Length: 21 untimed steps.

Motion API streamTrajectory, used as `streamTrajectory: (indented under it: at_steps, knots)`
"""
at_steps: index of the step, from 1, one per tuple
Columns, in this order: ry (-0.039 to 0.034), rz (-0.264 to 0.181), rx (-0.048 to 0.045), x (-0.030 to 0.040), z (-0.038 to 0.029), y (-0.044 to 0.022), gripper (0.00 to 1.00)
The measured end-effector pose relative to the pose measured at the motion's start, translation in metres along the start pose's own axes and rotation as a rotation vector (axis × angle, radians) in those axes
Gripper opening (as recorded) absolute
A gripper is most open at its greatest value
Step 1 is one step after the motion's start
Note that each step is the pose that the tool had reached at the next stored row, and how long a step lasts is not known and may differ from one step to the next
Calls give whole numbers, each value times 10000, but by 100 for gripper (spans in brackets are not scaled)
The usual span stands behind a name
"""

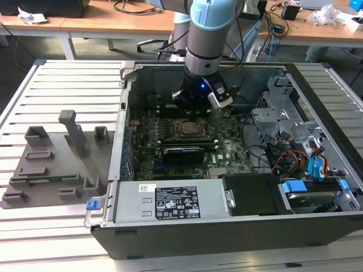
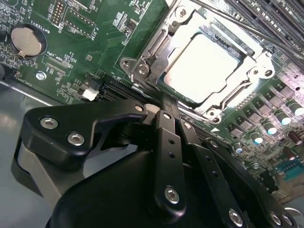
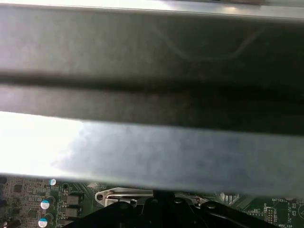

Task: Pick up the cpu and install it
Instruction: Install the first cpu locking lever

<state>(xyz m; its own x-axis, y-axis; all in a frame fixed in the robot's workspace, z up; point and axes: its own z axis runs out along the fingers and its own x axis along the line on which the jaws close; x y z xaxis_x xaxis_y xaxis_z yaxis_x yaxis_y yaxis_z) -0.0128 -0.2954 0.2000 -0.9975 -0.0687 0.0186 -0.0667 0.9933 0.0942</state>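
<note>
while hanging inside open case, gripper hovering low over motherboard, near socket. cpu sitting in socket frame in second wrist view, silvery top glaring bright, bracket edges lying around it. gripper linkage sitting just beside frame, not touching cpu. fingertips clenched together, with nothing between them. grey fixture tray lying on slatted table, at exterior view's left of case.
</note>
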Motion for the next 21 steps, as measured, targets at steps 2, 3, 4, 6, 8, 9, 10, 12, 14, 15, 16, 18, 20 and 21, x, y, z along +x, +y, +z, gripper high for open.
streamTrajectory:
  at_steps: [2, 3, 4, 6, 8, 9, 10, 12, 14, 15, 16, 18, 20, 21]
  knots:
    - [4, 1, -1, -13, 1, 0, 11]
    - [6, 1, -2, -20, 1, -1, 11]
    - [8, 1, -3, -27, 0, -1, 11]
    - [13, 0, -7, -49, 0, -3, 11]
    - [10, -1, -33, -70, -5, -7, 11]
    - [2, -2, -49, -77, -6, -8, 11]
    - [-10, -4, -82, -84, -5, -8, 11]
    - [-18, -4, -109, -93, 2, -6, 11]
    - [-17, -2, -106, -96, -3, -6, 11]
    - [-17, -2, -105, -96, -12, -5, 11]
    - [-17, -2, -97, -95, -32, -4, 11]
    - [-21, -4, -105, -94, -90, 2, 11]
    - [-27, -4, -108, -92, -95, 3, 11]
    - [-26, -4, -121, -84, -96, 3, 11]
